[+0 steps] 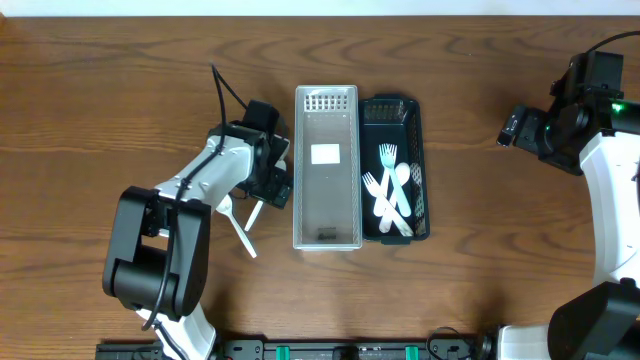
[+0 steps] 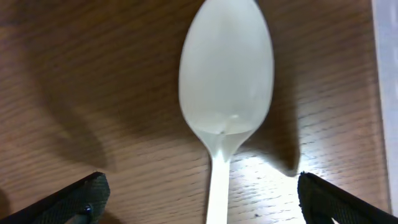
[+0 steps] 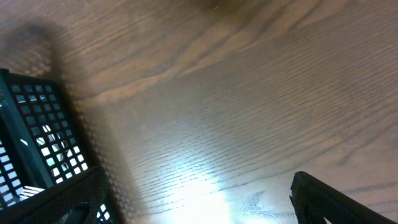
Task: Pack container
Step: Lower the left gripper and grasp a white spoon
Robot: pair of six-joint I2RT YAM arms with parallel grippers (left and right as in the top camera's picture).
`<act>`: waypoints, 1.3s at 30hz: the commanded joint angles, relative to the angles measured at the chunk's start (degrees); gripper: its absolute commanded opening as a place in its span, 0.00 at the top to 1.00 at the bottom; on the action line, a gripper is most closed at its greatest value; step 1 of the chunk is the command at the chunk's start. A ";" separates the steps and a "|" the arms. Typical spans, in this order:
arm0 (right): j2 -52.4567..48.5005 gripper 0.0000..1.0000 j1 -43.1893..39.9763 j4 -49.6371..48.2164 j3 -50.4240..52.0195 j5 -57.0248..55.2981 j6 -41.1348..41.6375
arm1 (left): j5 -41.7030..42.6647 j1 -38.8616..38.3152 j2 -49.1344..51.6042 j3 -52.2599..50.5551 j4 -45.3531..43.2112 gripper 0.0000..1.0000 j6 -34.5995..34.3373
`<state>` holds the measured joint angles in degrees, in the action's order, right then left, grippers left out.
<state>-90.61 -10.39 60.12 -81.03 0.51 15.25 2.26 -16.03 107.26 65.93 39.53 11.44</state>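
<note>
Your left hand [image 2: 202,202] is spread wide, straddling the white spoon [image 2: 227,68] flat on the surface [image 2: 74,93], left of centre. Right hand [image 3: 199,210] also wide, empty, upper right. Clear container [image 1: 327,195] centre; cutlery basket [image 1: 390,108] just beside it.

**Three Vantage Points, One Tabletop**

Overhead: fixed high above, facing straight down, far enough back to take in the whole brown wood-grain table [image 1: 120,80] and both arms.

Left wrist: mounted behind the left gripper [image 2: 211,200], aimed down past its fingertips, very near the wood. Fills the frame with the bowl of the white plastic spoon [image 2: 226,68] just ahead of the fingers. Same spoon [image 1: 248,235] small from overhead, poking out beneath that gripper [image 1: 268,180].

Right wrist: behind the right gripper [image 3: 199,202], tilted down at wood, close. Catches the dark green perforated plastic basket [image 3: 31,130] beyond one finger. Same basket [image 1: 421,150] overhead, well apart from that gripper [image 1: 512,127].
</note>
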 commanded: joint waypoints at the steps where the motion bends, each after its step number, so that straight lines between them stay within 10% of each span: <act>1: -0.37 0.03 -0.15 -0.15 0.17 0.39 -0.50 | 2.12 -0.07 0.90 -0.02 -0.24 0.03 0.55; 12: -0.37 0.03 -0.15 -0.11 0.17 0.39 -0.50 | 5.27 -0.02 2.05 -2.12 -1.27 0.07 0.31; 27: -0.37 0.03 -0.15 0.04 0.17 0.39 -0.50 | 4.48 -0.02 2.03 -2.12 -0.55 0.64 0.35; 39: -0.37 0.03 -0.15 0.09 0.17 0.37 -0.50 | 0.42 -0.02 1.97 -1.40 -1.46 0.81 0.33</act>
<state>-90.61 -10.39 60.18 -81.01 0.64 15.25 5.30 -16.03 108.03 64.88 38.02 11.81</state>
